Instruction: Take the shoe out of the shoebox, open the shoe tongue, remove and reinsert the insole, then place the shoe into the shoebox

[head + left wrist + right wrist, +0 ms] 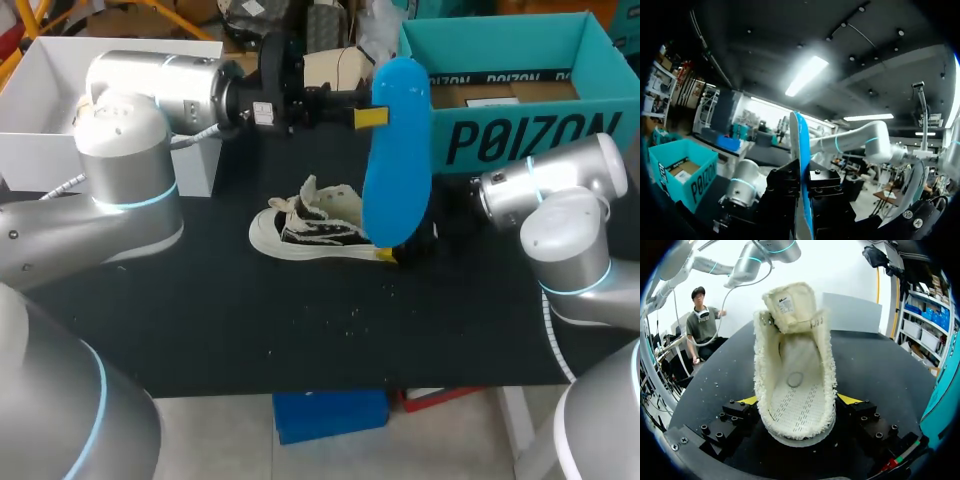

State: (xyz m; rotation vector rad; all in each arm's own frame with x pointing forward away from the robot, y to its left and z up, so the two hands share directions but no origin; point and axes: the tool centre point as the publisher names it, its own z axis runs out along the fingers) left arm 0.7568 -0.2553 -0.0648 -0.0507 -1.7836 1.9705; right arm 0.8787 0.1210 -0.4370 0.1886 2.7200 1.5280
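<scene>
At table centre: shoe, tongue up, heel clamped in right gripper. Above: blue insole, upright, pinched in left gripper. Likely step: insole out. Next: tip insole down into shoe opening.

In the head view the upright bright blue foam insole hides the heel of the white-and-black canvas shoe and part of the right gripper, one yellow tip showing. The teal cardboard shoebox is cut by that view's right edge. In the left wrist view the insole's near end is cut off by the picture's edge, and the yellow tips of the left gripper are hidden. In the right wrist view the raised cream tongue hides the shoe's toe.
</scene>
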